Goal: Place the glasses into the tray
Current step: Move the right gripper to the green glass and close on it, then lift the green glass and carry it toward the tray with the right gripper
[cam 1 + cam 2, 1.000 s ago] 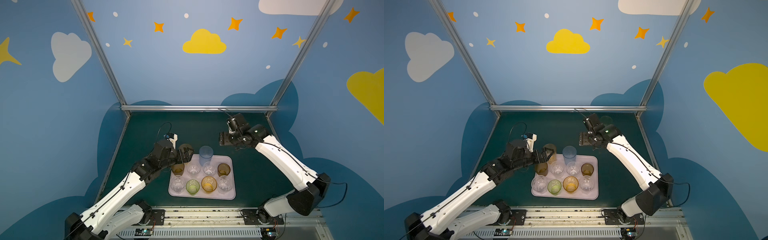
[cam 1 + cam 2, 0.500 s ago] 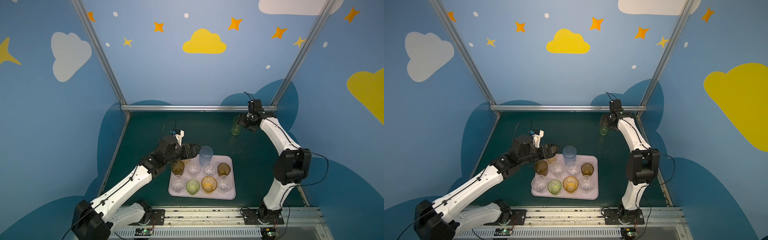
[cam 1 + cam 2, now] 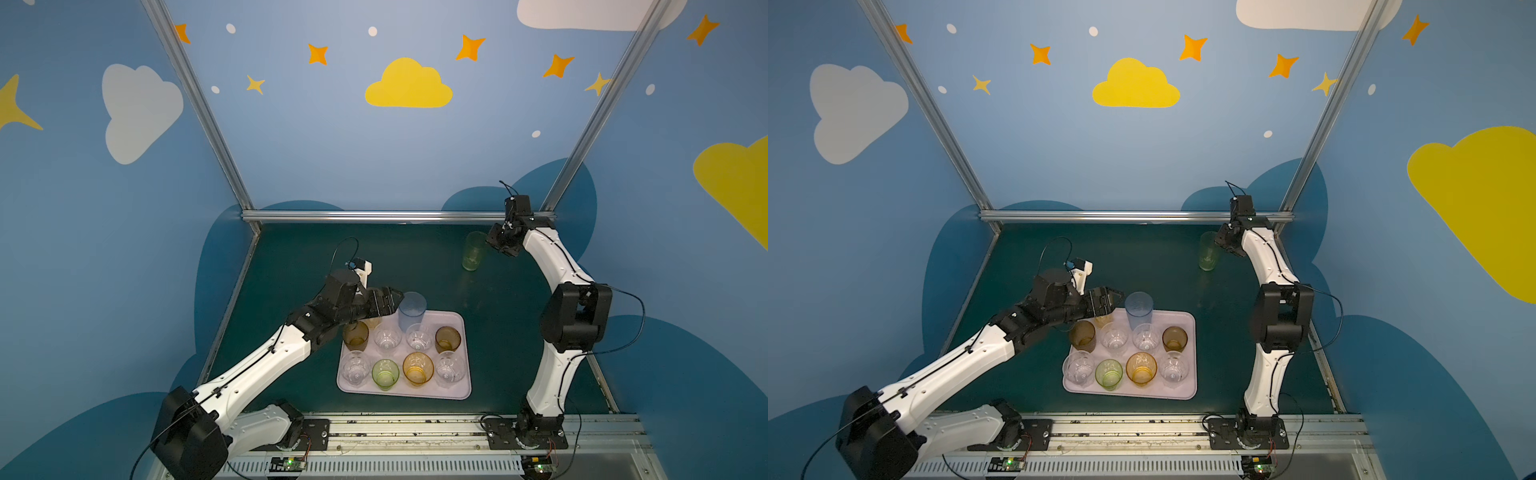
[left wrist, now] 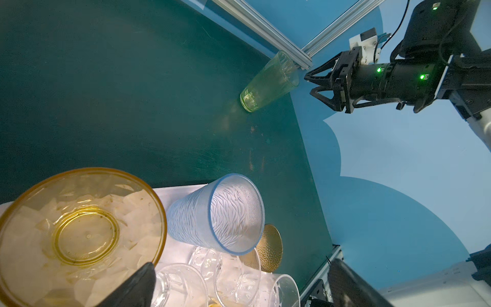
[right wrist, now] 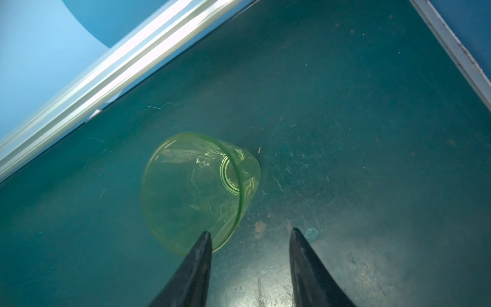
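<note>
Up front, the tray (image 3: 407, 393) was loaded with eight short glasses (image 3: 417, 368) in two rows, plus a pale blue glass (image 3: 411, 316) and a yellow glass (image 4: 79, 234) at its back edge. The left gripper (image 3: 392, 300) was held over the yellow one, fingers spread wide. Farther back, the tall green glass (image 3: 473, 251) was seen off-tray on the table (image 3: 316, 257), with the right gripper (image 5: 250, 231) fingers parted, one tip at its rim, nothing clamped.
</note>
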Motion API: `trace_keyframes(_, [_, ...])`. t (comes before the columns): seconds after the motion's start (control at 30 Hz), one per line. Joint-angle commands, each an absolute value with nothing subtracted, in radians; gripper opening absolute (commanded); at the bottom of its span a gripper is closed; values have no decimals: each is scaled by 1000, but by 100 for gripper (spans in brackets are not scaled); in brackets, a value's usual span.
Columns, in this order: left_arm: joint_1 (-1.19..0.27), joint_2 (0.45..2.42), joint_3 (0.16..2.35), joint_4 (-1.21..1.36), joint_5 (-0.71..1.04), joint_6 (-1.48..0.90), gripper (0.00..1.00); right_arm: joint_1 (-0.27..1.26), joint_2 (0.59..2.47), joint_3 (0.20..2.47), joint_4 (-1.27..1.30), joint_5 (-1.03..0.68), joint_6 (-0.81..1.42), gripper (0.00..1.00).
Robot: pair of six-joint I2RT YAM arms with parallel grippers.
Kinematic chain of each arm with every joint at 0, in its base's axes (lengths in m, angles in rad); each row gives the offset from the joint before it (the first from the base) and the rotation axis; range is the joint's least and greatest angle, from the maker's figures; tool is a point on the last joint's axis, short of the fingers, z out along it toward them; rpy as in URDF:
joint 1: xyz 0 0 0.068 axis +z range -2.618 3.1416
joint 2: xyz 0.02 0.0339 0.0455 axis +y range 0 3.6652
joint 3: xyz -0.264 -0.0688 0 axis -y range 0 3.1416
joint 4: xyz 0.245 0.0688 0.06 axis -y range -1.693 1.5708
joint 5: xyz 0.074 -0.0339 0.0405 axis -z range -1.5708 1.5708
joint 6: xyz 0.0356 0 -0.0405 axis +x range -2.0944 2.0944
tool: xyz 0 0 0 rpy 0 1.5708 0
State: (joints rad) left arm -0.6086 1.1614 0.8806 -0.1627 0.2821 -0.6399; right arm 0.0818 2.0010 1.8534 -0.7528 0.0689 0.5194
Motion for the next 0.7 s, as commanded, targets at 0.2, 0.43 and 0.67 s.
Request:
trace_keyframes(0.2, [-604,1169,904,-163,271,-628,100,70,2048,1873,-738,14,537,37])
trace_keyframes(0.43, [-604,1176,902,-160,265,-632,100,67,2082,1889,-736,-7,543,30])
trace_keyframes(0.67, [-605,1181,901,-162,260,-633,100,65,2103,1899,-739,-1,540,18])
